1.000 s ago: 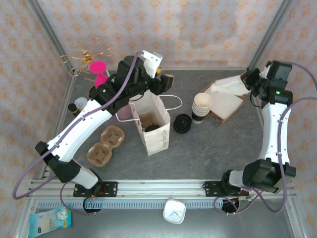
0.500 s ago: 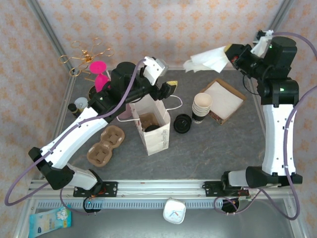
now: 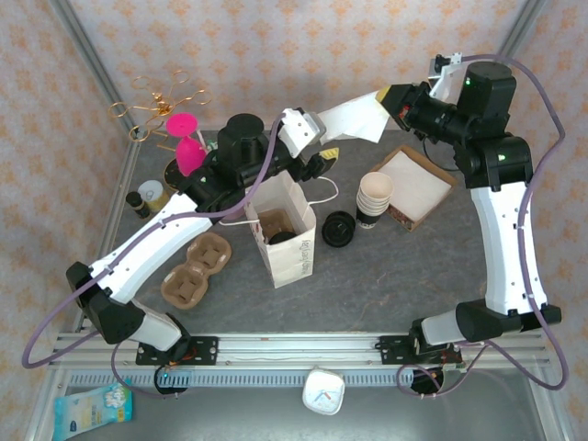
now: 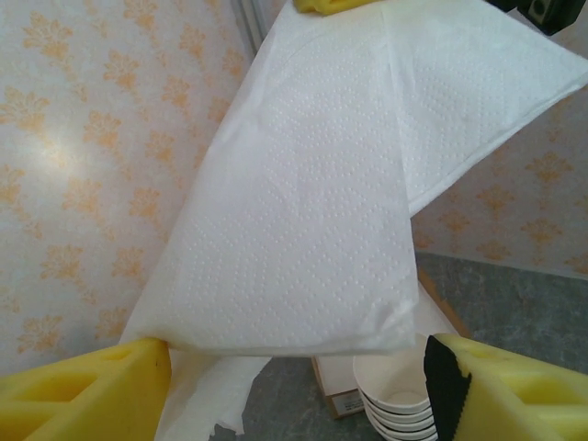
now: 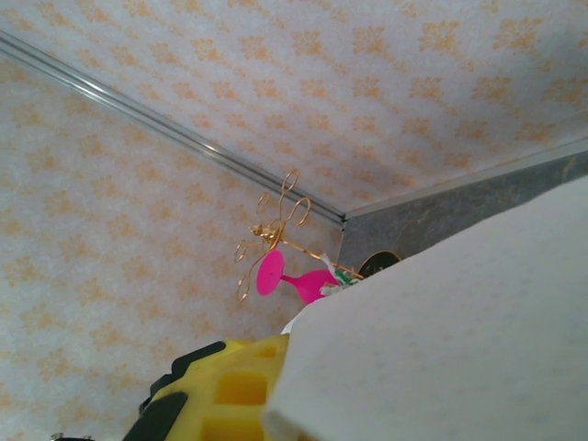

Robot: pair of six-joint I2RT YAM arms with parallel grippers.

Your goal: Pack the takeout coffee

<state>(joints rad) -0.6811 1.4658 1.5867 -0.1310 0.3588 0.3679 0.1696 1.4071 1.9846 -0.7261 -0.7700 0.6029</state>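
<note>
Grey tabletop (image 3: 386, 276) carries a white paper bag (image 3: 292, 241); at its 12 o'clock the left gripper (image 3: 315, 140) gapes near a napkin (image 3: 354, 118) pinched by the right gripper (image 3: 397, 97).

Bright, even, diffuse light.
Overhead I see faint shadows on the counter (image 3: 395, 276) around the paper bag (image 3: 292, 241); close up, the napkin (image 4: 312, 211) washes out white and my left pincer (image 4: 296, 367) blurs.
</note>
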